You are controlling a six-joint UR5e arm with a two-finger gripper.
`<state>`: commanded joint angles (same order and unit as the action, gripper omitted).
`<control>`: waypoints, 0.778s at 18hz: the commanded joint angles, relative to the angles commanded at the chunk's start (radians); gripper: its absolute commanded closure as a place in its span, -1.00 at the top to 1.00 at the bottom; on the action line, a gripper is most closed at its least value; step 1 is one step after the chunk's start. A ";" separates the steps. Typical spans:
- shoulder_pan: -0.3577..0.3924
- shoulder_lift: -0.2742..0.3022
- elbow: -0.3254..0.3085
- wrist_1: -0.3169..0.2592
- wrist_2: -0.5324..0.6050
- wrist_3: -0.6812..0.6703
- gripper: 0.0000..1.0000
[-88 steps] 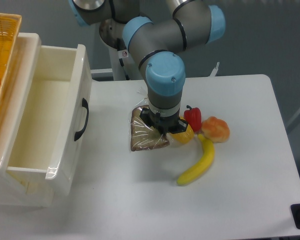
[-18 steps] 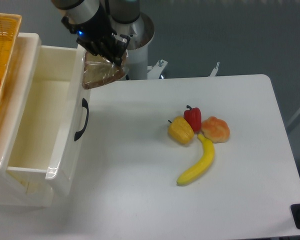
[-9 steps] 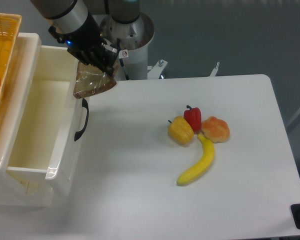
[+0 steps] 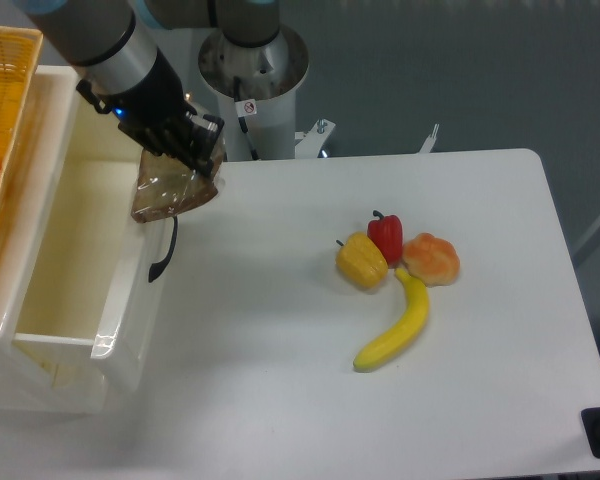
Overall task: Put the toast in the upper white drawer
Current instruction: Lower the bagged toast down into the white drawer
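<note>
My gripper [image 4: 183, 152] is shut on the toast [image 4: 170, 192], a brown slice in crinkly clear plastic. The toast hangs tilted in the air, right over the front wall of the upper white drawer [image 4: 120, 310]. The drawer is pulled open at the left, its inside bare, with a curved black handle [image 4: 164, 252] on its front. The fingertips are plainly visible at the top of the plastic wrap.
A yellow pepper [image 4: 362, 261], a red pepper [image 4: 385, 237], an orange-tan bun-like fruit [image 4: 432, 259] and a banana [image 4: 395, 329] lie together on the white table at the right. An orange wicker basket [image 4: 2, 110] sits above the drawer at the far left. The robot base [image 4: 252, 80] stands behind.
The gripper lifted the toast off the table beside the peppers and carried it left. Over the last second it moved further left, to the drawer's front edge.
</note>
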<state>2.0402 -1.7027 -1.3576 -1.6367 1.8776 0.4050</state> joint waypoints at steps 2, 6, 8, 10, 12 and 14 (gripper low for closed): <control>-0.006 0.005 0.000 0.000 -0.002 0.000 -0.92; -0.025 0.000 -0.003 0.002 0.002 -0.002 -0.91; -0.034 -0.002 -0.003 0.002 -0.002 0.000 -0.86; -0.040 -0.003 -0.005 0.000 -0.002 0.000 -0.85; -0.051 -0.005 -0.006 0.002 -0.002 -0.002 -0.85; -0.057 -0.011 -0.006 0.002 -0.003 -0.002 -0.85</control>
<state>1.9835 -1.7134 -1.3637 -1.6352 1.8745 0.4034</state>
